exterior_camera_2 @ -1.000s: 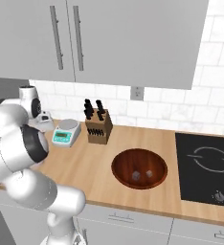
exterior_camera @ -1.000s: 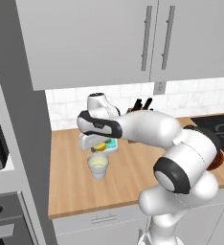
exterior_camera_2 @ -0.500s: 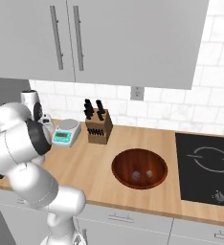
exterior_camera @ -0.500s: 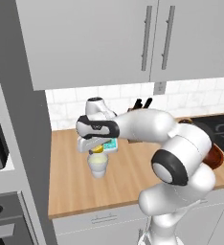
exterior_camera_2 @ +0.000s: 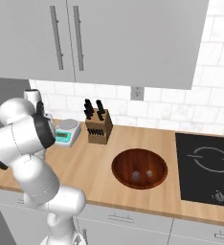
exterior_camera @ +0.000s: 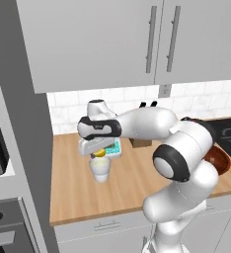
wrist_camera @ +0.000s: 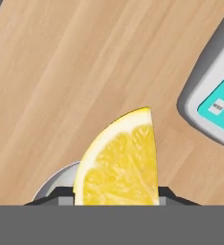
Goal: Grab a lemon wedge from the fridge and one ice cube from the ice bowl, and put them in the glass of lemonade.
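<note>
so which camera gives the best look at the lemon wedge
The hand view: the lemon wedge sits large and close between the gripper's fingers, rind and pulp plain, with the glass rim below it. In the left base view the wedge is a small yellow spot above the glass. In the right base view the arm covers that spot.

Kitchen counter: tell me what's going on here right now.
The robot arm's gripper is shut on the lemon wedge and holds it just above the glass of lemonade, beside the kitchen scale. The wedge is not in the glass yet. The ice bowl sits further along the counter with two ice cubes inside.
</note>
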You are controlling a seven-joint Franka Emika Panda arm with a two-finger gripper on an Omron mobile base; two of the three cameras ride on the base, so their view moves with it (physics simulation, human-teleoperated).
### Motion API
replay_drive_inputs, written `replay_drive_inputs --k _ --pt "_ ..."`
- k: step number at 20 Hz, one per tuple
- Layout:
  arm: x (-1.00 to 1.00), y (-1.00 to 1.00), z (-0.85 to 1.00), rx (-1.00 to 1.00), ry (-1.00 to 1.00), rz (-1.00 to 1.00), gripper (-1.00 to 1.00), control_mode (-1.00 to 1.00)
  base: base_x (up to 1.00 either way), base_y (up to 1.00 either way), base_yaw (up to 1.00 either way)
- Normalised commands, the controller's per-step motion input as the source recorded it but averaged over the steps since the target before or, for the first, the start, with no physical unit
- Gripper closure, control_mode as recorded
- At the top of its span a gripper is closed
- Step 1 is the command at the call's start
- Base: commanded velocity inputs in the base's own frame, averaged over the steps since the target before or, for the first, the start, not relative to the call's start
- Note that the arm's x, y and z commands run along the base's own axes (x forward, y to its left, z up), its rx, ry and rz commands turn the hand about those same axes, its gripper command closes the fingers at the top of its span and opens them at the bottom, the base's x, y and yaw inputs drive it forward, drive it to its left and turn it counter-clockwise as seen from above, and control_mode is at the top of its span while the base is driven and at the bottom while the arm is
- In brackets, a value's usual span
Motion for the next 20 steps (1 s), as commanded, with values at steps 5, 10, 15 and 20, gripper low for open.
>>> replay_drive_inputs --k 5,10,15,20 --pt "0.00 0.00 -0.02 0.00 0.00 0.00 1.00 -1.00 0.00 0.00 0.00" --pt "-0.11 0.06 0.00 0.00 -0.05 0.00 1.00 -1.00 0.00 0.00 0.00" --pt "-0.29 0.00 0.00 0.00 -0.14 0.00 1.00 -1.00 0.00 0.00 0.00" --pt "-0.14 0.00 0.00 0.00 -0.12 0.00 1.00 -1.00 0.00 0.00 0.00"
